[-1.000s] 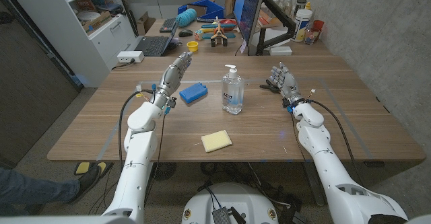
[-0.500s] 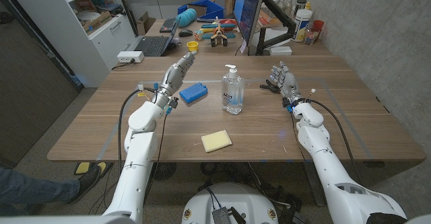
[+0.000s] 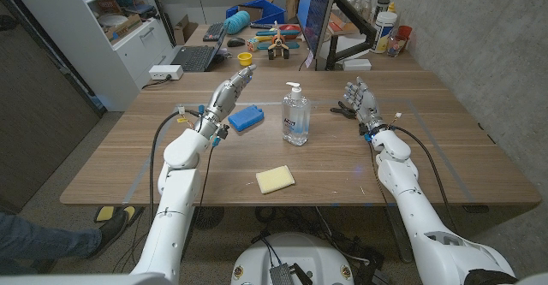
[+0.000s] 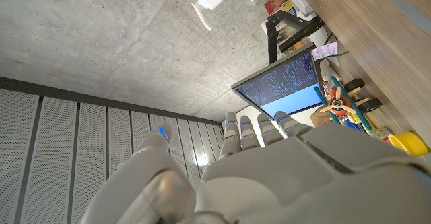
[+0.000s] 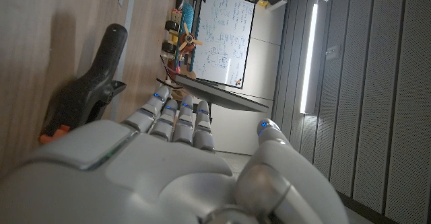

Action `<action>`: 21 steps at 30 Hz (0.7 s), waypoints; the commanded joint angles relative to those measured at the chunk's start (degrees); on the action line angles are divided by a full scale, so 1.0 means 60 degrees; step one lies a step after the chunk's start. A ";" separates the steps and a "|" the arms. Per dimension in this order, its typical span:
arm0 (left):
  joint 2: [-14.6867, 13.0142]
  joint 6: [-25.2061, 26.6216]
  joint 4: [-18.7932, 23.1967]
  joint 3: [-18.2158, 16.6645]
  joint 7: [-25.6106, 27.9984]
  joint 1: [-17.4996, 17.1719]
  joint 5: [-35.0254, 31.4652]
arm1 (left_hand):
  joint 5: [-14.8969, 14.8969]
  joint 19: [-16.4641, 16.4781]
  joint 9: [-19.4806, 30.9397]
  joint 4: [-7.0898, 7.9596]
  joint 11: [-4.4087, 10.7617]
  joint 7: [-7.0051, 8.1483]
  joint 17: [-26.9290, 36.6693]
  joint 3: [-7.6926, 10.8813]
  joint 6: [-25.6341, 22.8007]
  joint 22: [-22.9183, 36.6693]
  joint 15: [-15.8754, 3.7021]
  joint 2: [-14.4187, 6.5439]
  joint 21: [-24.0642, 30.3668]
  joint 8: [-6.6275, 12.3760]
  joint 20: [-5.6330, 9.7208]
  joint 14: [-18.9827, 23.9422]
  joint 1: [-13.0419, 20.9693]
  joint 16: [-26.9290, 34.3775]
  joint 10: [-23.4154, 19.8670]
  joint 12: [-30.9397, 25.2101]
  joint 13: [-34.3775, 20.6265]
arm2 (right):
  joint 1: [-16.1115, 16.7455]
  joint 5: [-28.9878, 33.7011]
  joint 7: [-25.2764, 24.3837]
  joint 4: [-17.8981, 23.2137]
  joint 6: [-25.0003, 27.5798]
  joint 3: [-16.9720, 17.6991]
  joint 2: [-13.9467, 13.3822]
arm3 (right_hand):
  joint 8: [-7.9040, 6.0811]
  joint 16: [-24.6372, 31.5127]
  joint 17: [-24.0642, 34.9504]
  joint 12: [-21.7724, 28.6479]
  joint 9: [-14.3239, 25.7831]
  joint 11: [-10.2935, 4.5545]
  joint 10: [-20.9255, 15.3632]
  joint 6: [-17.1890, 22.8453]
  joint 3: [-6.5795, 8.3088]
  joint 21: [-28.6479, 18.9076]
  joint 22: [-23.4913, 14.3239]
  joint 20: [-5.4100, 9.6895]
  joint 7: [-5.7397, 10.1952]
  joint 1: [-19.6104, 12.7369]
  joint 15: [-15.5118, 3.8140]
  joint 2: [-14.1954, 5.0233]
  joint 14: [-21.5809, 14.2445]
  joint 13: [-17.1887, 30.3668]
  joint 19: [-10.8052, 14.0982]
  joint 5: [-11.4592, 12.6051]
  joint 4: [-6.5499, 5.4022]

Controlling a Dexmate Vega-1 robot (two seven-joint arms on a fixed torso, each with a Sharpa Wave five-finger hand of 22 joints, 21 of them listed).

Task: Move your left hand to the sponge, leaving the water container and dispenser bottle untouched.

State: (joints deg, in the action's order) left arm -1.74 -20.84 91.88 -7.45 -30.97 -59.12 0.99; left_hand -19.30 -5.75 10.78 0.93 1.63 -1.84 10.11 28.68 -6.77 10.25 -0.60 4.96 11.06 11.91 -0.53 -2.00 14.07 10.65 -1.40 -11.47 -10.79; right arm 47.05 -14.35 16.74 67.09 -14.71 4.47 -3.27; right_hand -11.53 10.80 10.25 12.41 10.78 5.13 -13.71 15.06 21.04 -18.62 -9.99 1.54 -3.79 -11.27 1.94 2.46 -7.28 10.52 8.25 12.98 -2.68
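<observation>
Our left hand [image 3: 228,94] hovers empty, fingers spread, just left of the blue water container [image 3: 245,117]. The yellow sponge [image 3: 275,180] lies near the table's [image 3: 445,139] front edge, below the dispenser bottle [image 3: 295,115]. Our right hand [image 3: 361,103] is empty, fingers apart, beside a black clamp [image 5: 87,86].

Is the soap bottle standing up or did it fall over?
Standing up. The clear dispenser bottle sits on its base on the table, with its white pump on top.
</observation>
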 commanded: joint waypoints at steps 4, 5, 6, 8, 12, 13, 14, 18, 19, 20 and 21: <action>-0.0110 -0.0240 0.0588 0.0235 -0.0164 -0.0376 -0.0010 | -0.0066 -0.0095 0.0016 -0.0070 0.0041 0.0002 0.0036 0.0037 -0.0104 0.0018 -0.0017 -0.0035 0.0027 0.0074 -0.0126 0.0004 0.0167 0.0017 -0.0018 -0.0054 -0.0023 | -0.0098 -0.0062 0.0015 -0.0119 -0.0104 0.0018 0.0022 | 0.0005 0.0032 0.0037 0.0058 0.0016 -0.0032 -0.0101 0.0095 -0.0022 0.0032 -0.0037 0.0009 0.0033 0.0054 -0.0054 -0.0079 -0.0081 0.0021 0.0086 0.0001 0.0061; -0.0114 -0.0283 0.0628 0.0247 -0.0171 -0.0405 -0.0011 | -0.0065 -0.0099 0.0017 -0.0074 0.0034 0.0005 0.0036 0.0038 -0.0106 0.0018 -0.0016 -0.0037 0.0026 0.0073 -0.0127 0.0000 0.0174 0.0016 -0.0014 -0.0052 -0.0024 | -0.0114 -0.0061 0.0029 -0.0138 -0.0111 0.0013 0.0023 | 0.0007 0.0033 0.0037 0.0058 0.0016 -0.0024 -0.0104 0.0092 -0.0023 0.0034 -0.0037 0.0010 0.0033 0.0055 -0.0053 -0.0079 -0.0087 0.0021 0.0089 0.0001 0.0063; -0.0117 -0.0310 0.0675 0.0258 -0.0173 -0.0435 -0.0014 | -0.0065 -0.0102 0.0017 -0.0079 0.0031 0.0002 0.0036 0.0039 -0.0105 0.0018 -0.0015 -0.0038 0.0026 0.0071 -0.0126 0.0003 0.0183 0.0017 -0.0029 -0.0057 -0.0024 | -0.0128 -0.0050 0.0032 -0.0150 -0.0114 0.0006 0.0022 | 0.0006 0.0032 0.0037 0.0056 0.0016 -0.0029 -0.0100 0.0097 -0.0024 0.0036 -0.0037 0.0012 0.0036 0.0056 -0.0053 -0.0079 -0.0085 0.0021 0.0090 0.0001 0.0063; -0.0125 -0.0353 0.0743 0.0275 -0.0200 -0.0477 0.0014 | -0.0064 -0.0107 0.0017 -0.0085 0.0035 0.0003 0.0036 0.0041 -0.0100 0.0018 -0.0019 -0.0040 0.0025 0.0067 -0.0131 0.0004 0.0194 0.0017 -0.0032 -0.0058 -0.0024 | -0.0156 -0.0065 0.0053 -0.0186 -0.0138 0.0008 0.0041 | 0.0008 0.0032 0.0037 0.0057 0.0016 -0.0031 -0.0104 0.0094 -0.0026 0.0042 -0.0037 0.0010 0.0038 0.0057 -0.0057 -0.0080 -0.0088 0.0021 0.0090 0.0001 0.0065; -0.0147 -0.0442 0.0878 0.0292 -0.0232 -0.0570 0.0047 | -0.0063 -0.0118 0.0017 -0.0099 0.0053 0.0010 0.0036 0.0044 -0.0099 0.0019 -0.0017 -0.0043 0.0023 0.0063 -0.0134 0.0001 0.0218 0.0015 -0.0034 -0.0057 -0.0024 | -0.0188 -0.0063 0.0074 -0.0220 -0.0186 0.0002 0.0063 | 0.0008 0.0029 0.0037 0.0055 0.0016 -0.0033 -0.0109 0.0101 -0.0030 0.0055 -0.0038 0.0016 0.0038 0.0062 -0.0052 -0.0084 -0.0088 0.0021 0.0101 0.0001 0.0069; -0.0148 -0.0464 0.0911 0.0294 -0.0231 -0.0599 0.0049 | -0.0062 -0.0119 0.0017 -0.0104 0.0046 0.0017 0.0036 0.0045 -0.0103 0.0019 -0.0014 -0.0044 0.0024 0.0063 -0.0133 0.0005 0.0225 0.0016 -0.0042 -0.0060 -0.0024 | -0.0190 -0.0058 0.0071 -0.0220 -0.0188 0.0001 0.0065 | 0.0009 0.0029 0.0037 0.0055 0.0016 -0.0035 -0.0110 0.0100 -0.0030 0.0059 -0.0038 0.0012 0.0039 0.0062 -0.0051 -0.0085 -0.0088 0.0021 0.0101 0.0002 0.0070; -0.0155 -0.0483 0.0940 0.0296 -0.0229 -0.0623 0.0042 | -0.0062 -0.0119 0.0017 -0.0106 0.0046 0.0015 0.0036 0.0045 -0.0106 0.0019 -0.0015 -0.0044 0.0024 0.0063 -0.0136 0.0006 0.0230 0.0017 -0.0037 -0.0058 -0.0024 | -0.0191 -0.0054 0.0065 -0.0217 -0.0189 0.0001 0.0068 | 0.0010 0.0028 0.0037 0.0052 0.0016 -0.0030 -0.0104 0.0099 -0.0031 0.0060 -0.0038 0.0017 0.0040 0.0063 -0.0044 -0.0085 -0.0089 0.0021 0.0106 0.0002 0.0071; -0.0170 -0.0498 0.1011 0.0294 -0.0221 -0.0695 0.0046 | -0.0059 -0.0122 0.0018 -0.0121 0.0050 0.0025 0.0036 0.0048 -0.0112 0.0019 -0.0014 -0.0047 0.0026 0.0061 -0.0162 0.0031 0.0255 0.0025 -0.0039 -0.0057 -0.0024 | -0.0195 -0.0046 0.0069 -0.0205 -0.0172 -0.0001 0.0065 | 0.0012 0.0026 0.0037 0.0048 0.0017 -0.0041 -0.0102 0.0103 -0.0034 0.0077 -0.0039 0.0009 0.0036 0.0064 -0.0045 -0.0091 -0.0092 0.0022 0.0113 0.0003 0.0077; -0.0175 -0.0497 0.1016 0.0293 -0.0227 -0.0708 0.0057 | -0.0058 -0.0129 0.0018 -0.0124 0.0059 0.0022 0.0037 0.0049 -0.0113 0.0020 -0.0020 -0.0048 0.0024 0.0061 -0.0168 0.0029 0.0260 0.0024 -0.0047 -0.0060 -0.0024 | -0.0195 -0.0050 0.0068 -0.0205 -0.0172 0.0002 0.0068 | 0.0012 0.0026 0.0037 0.0049 0.0017 -0.0041 -0.0106 0.0103 -0.0035 0.0080 -0.0039 0.0008 0.0037 0.0065 -0.0048 -0.0091 -0.0094 0.0022 0.0115 0.0003 0.0078; -0.0174 -0.0497 0.1020 0.0292 -0.0229 -0.0721 0.0071 | -0.0058 -0.0133 0.0018 -0.0127 0.0060 0.0022 0.0037 0.0049 -0.0114 0.0020 -0.0020 -0.0049 0.0023 0.0060 -0.0174 0.0030 0.0266 0.0025 -0.0039 -0.0057 -0.0024 | -0.0194 -0.0047 0.0064 -0.0204 -0.0176 0.0003 0.0070 | 0.0013 0.0026 0.0037 0.0048 0.0017 -0.0032 -0.0106 0.0102 -0.0036 0.0083 -0.0039 0.0014 0.0040 0.0067 -0.0054 -0.0092 -0.0095 0.0022 0.0120 0.0003 0.0079; -0.0179 -0.0502 0.1026 0.0295 -0.0235 -0.0734 0.0075 | -0.0057 -0.0137 0.0018 -0.0131 0.0052 0.0018 0.0037 0.0050 -0.0111 0.0020 -0.0019 -0.0049 0.0023 0.0058 -0.0177 0.0029 0.0273 0.0024 -0.0038 -0.0056 -0.0024 | -0.0195 -0.0054 0.0066 -0.0208 -0.0186 0.0008 0.0075 | 0.0012 0.0025 0.0037 0.0048 0.0017 -0.0026 -0.0109 0.0107 -0.0038 0.0088 -0.0039 0.0010 0.0040 0.0069 -0.0050 -0.0093 -0.0095 0.0022 0.0118 0.0003 0.0080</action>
State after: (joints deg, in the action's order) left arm -2.55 -23.19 96.65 -5.91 -32.13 -62.29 1.05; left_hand -19.30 -6.48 10.78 0.38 1.63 -1.73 10.12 28.75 -6.87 10.25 -0.60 4.93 11.06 11.91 -1.25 -2.00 14.94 10.65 -1.40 -11.48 -10.79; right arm 46.12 -14.67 16.99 66.06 -15.61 4.54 -2.98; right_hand -11.53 10.80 10.25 12.41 10.78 4.91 -13.92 15.26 20.81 -18.17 -9.99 1.36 -3.58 -10.88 1.62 2.07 -7.59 10.52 8.48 12.98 -2.45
